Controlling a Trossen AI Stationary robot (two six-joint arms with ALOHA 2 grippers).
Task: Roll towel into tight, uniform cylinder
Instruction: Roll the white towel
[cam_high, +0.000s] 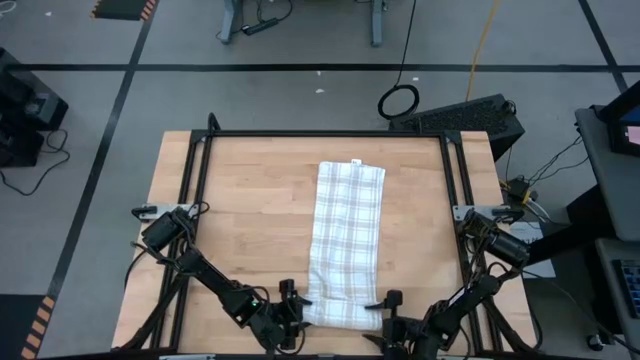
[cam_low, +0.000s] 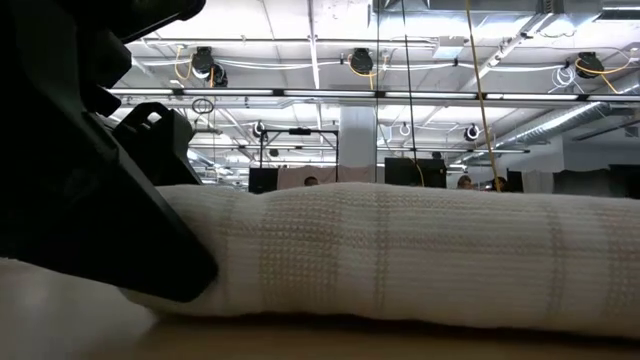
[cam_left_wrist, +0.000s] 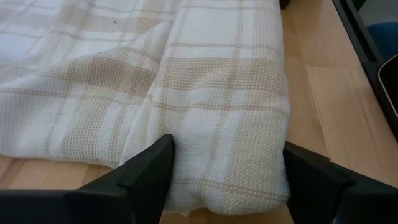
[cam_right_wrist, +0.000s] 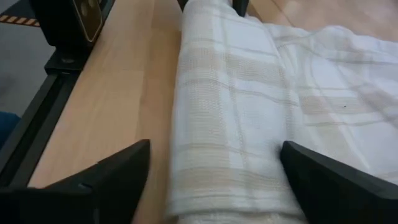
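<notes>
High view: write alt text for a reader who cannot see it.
A white checked towel lies lengthwise on a wooden table, its near end starting to roll. The left end effector and right end effector sit open at that end's two corners.

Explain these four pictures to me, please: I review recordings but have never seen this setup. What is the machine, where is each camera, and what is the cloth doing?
The machine is two dark robot arms at a wooden table. One camera looks straight down, one sits at table height, and one rides on each arm's wrist.

On the table lies a white checked towel, stretched out as a long strip. Its near end is turned over into a low roll.

The left gripper and the right gripper sit at the two ends of that roll. In each wrist picture the two dark fingers stand apart with the rolled edge between them: left fingers, right fingers. Both look open, bracketing the cloth, not pinching it.
</notes>
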